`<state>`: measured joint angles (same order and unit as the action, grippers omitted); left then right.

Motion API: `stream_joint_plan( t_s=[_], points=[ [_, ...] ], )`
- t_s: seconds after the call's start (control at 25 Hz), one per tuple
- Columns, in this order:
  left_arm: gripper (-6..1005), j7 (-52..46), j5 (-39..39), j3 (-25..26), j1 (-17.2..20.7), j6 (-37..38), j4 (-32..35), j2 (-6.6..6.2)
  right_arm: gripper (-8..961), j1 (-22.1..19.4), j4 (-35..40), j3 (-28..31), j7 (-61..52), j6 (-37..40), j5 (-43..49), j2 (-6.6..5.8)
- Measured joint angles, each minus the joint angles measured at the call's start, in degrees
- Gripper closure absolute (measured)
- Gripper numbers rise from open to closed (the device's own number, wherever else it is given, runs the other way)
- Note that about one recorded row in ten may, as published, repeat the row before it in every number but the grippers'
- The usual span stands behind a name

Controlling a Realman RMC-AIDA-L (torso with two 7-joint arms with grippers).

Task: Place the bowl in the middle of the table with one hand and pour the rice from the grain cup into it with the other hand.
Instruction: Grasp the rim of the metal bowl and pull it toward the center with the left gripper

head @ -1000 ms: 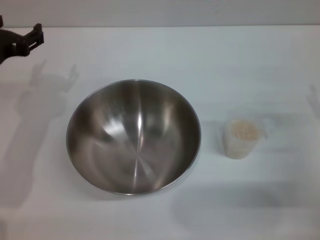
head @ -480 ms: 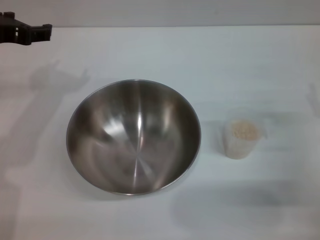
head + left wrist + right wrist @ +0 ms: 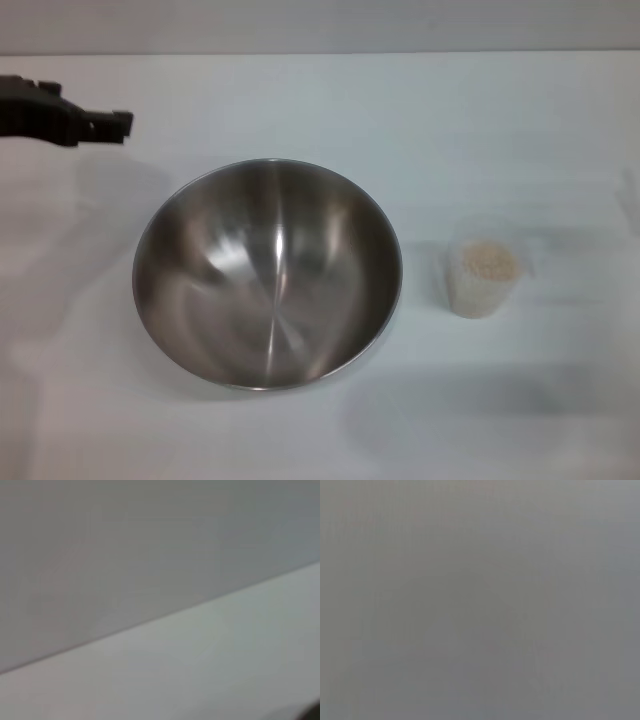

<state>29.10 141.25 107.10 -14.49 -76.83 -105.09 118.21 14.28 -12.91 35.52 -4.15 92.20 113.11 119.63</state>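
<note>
Big shiny stainless-steel bowl sits mid white table, empty. Small clear plastic grain cup w/ beige rice stands to its right, apart. Left gripper hovers far-left of bowl, holding nothing; its jaws stand wide open.

A plain grey wall runs behind the far edge of the scene as a flat, featureless band. The same dull grey surface fills much of the left wrist view.
</note>
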Motion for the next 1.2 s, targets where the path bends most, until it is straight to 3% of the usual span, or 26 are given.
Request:
stream_joint_plan(
  t_s=[0.28, 1.2],
  points=[
    [124, -0.4, -0.5, -3.5, 1.4, -4.4, -2.6, 0.12, 105, 0.0, 0.0, 0.0, 0.0, 0.0, 0.0, 0.07],
    [128, 0.5, 0.3, -9.2, -0.1, 3.0, 11.3, 0.18, 106, 0.4, 0.2, 0.0, -0.1, -2.2, 0.0, 0.00]
  ],
)
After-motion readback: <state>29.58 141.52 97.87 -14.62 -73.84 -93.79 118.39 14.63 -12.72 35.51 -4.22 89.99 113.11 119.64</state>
